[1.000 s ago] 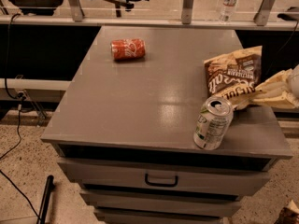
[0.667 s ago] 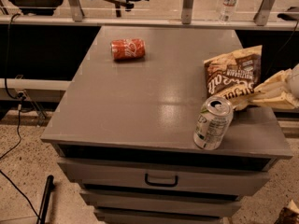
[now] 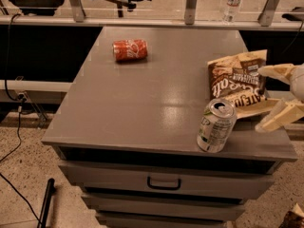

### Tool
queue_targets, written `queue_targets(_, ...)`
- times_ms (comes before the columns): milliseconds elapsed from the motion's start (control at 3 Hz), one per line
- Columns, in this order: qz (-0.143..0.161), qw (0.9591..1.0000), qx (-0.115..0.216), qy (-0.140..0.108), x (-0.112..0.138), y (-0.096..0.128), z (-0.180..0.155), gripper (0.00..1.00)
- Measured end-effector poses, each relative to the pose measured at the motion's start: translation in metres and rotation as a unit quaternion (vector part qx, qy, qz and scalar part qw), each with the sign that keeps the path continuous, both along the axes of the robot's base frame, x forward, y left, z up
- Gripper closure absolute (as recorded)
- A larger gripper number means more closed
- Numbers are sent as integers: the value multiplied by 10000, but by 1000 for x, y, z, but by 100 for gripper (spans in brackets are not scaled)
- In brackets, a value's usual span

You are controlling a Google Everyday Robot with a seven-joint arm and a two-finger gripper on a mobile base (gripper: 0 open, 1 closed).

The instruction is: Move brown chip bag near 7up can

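Note:
The brown chip bag (image 3: 236, 81) lies on the right side of the grey cabinet top (image 3: 142, 99), its near end just behind the 7up can (image 3: 216, 126); I cannot tell whether they touch. The 7up can stands upright close to the front right edge. My gripper (image 3: 260, 99) reaches in from the right edge of the camera view. Its two cream fingers are spread wide, one at the bag's upper right corner, the other (image 3: 281, 118) by the bag's cream lower end. The gripper is open and the bag rests on the top.
A red soda can (image 3: 129, 50) lies on its side at the back left of the top. A water bottle (image 3: 233, 2) stands on the rail behind. Drawers with a handle (image 3: 164, 183) are below. Cables run on the floor at left.
My gripper's fingers have spread apart from the bag's right end. The bag and the can have stayed in place.

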State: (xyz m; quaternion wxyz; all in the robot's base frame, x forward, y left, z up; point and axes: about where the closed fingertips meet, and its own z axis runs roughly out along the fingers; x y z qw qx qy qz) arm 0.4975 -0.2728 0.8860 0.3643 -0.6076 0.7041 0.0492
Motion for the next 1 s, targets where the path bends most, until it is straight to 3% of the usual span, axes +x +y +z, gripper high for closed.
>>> queue_targets(333,-4,9999,-136,-103,0,-5,11,0)
queue_targets(1000,-125,9971,-527,-537,-3,-35,64,0)
